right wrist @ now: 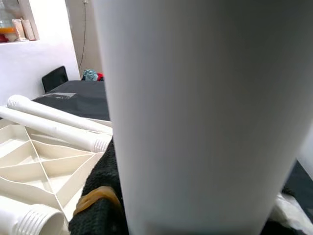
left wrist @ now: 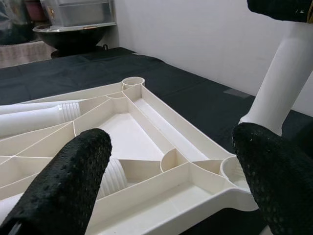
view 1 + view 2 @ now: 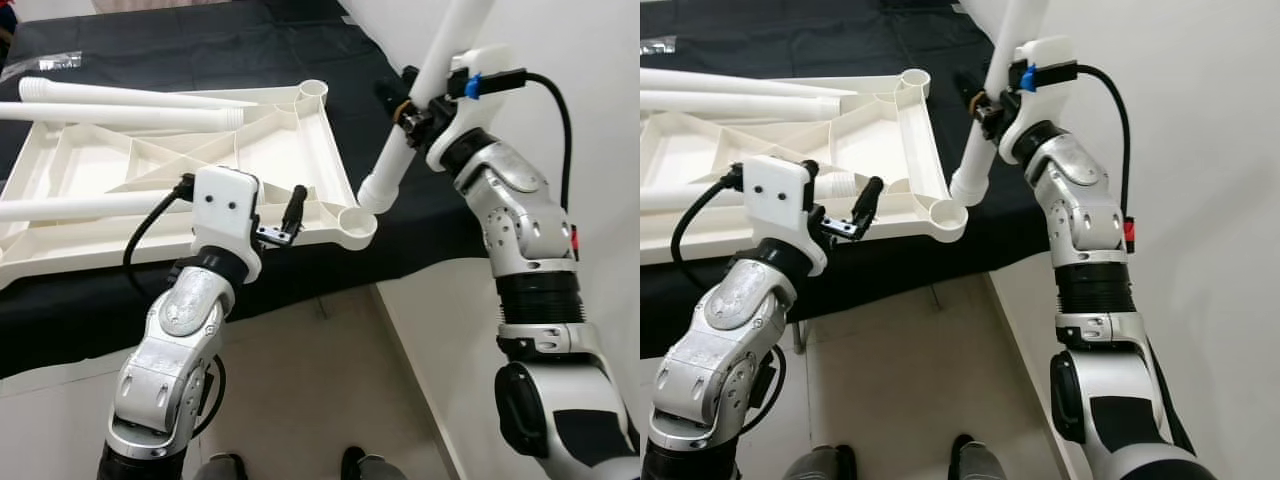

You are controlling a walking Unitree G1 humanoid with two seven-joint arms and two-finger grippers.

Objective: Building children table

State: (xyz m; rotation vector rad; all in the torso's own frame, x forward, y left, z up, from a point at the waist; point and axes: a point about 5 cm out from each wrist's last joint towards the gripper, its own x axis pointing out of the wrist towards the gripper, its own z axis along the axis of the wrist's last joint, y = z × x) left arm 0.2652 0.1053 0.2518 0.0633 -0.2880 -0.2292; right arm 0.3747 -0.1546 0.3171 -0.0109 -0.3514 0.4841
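The right gripper (image 3: 412, 108) is clamped around a smooth white tubular table leg (image 3: 420, 97), holding it on a steep slant so that its lower, rounded end sits just above the near right corner socket (image 3: 358, 222) of the upturned tabletop (image 3: 290, 150); whether the end touches the socket rim cannot be told. The left gripper (image 3: 281, 226) hovers at the tabletop's near edge, just left of that socket, its two black, pebble-textured fingers (image 2: 68, 181) spread apart and holding nothing. The tabletop is cream moulded plastic lying underside up, a grid of thin ribs forming triangular and rectangular cells, with a round socket at each visible corner, another (image 3: 313, 90) at the far right. Three more loose white legs (image 3: 130, 95) lie across the tabletop's left part, their ends ringed with screw threads (image 1: 100, 143). The left wrist view looks between its fingers across the ribs to the slanted leg and a grey bin (image 2: 80, 12) on a dark stand beyond the tabletop; the right wrist view has the held leg up close, with a dark chair (image 1: 54, 77) and a white wall behind the tabletop. The tabletop rests on a black cloth (image 3: 200, 50) over a low surface, beside a white wall (image 3: 590, 60), with pale floor tiles (image 3: 320, 380) below its near edge.
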